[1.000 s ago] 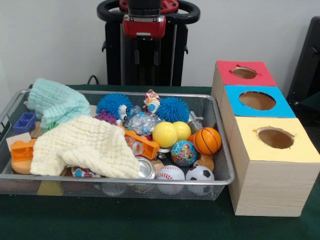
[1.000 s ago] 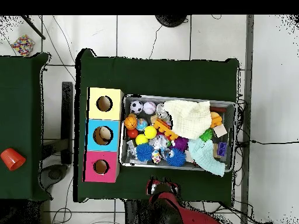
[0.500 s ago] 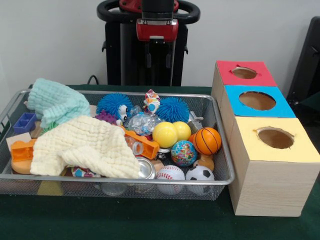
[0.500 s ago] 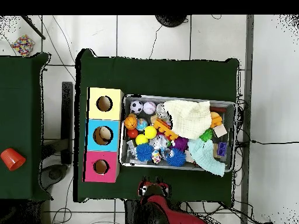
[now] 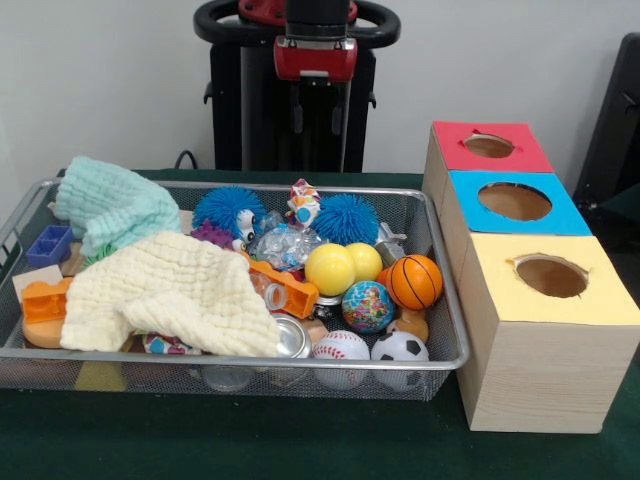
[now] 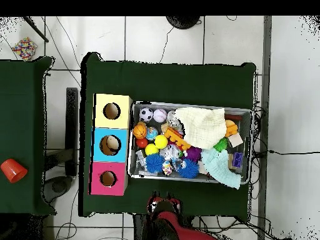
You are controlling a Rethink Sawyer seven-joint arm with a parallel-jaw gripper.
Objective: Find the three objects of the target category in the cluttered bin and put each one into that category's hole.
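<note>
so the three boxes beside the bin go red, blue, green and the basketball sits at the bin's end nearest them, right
Not quite: the third box is yellow, not green, as the front view shows. The red box and blue box are as you say, and the basketball does sit at that end of the bin.

Gripper (image 5: 316, 115): we see it raised behind the bin's (image 5: 445, 300) far rim, nothing beneath its jaws.
Bin interior: packed; we find no bare floor.
Cloths: yellow cloth (image 5: 175, 290) and green cloth (image 5: 115, 205) blanket the side away from the boxes.
Balls (image 5: 372, 285): crowded beside the boxes (image 5: 545, 330).
Box holes: all three unblocked from above.
</note>
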